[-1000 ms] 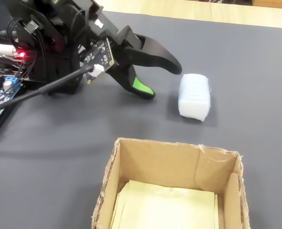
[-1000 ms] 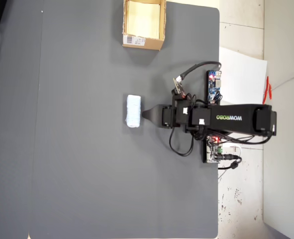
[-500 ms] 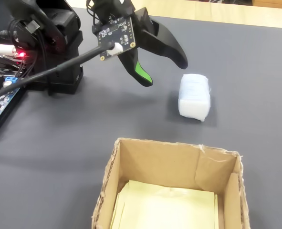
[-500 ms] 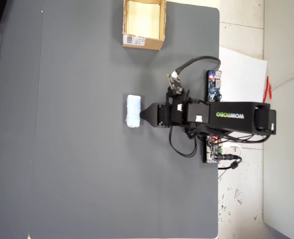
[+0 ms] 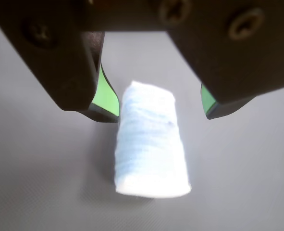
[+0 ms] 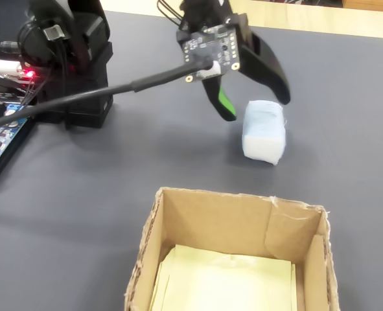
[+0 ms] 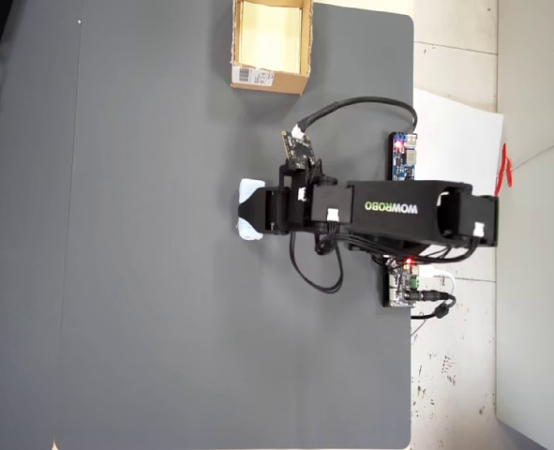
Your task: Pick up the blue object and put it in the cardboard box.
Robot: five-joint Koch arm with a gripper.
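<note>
Wrist view shows the gripper (image 5: 162,111) with its jaws spread wide, green-lined tips hanging to either side of the far end of the pale blue sponge block (image 5: 151,142); neither tip touches it. The block lies on the dark grey table mat (image 5: 31,168), its long side running away from the camera.

From the fixed view, the gripper (image 6: 256,109) hovers just above and behind the block (image 6: 264,131), and the open cardboard box (image 6: 233,223) sits in the foreground, near the block but apart from it, with a pale yellow sheet (image 6: 227,285) lining its inside.

From overhead, the block (image 7: 248,208) peeks out past the arm's (image 7: 389,211) end, well apart from the box (image 7: 270,77) with its white barcode label (image 7: 258,77) at the mat's top edge.
</note>
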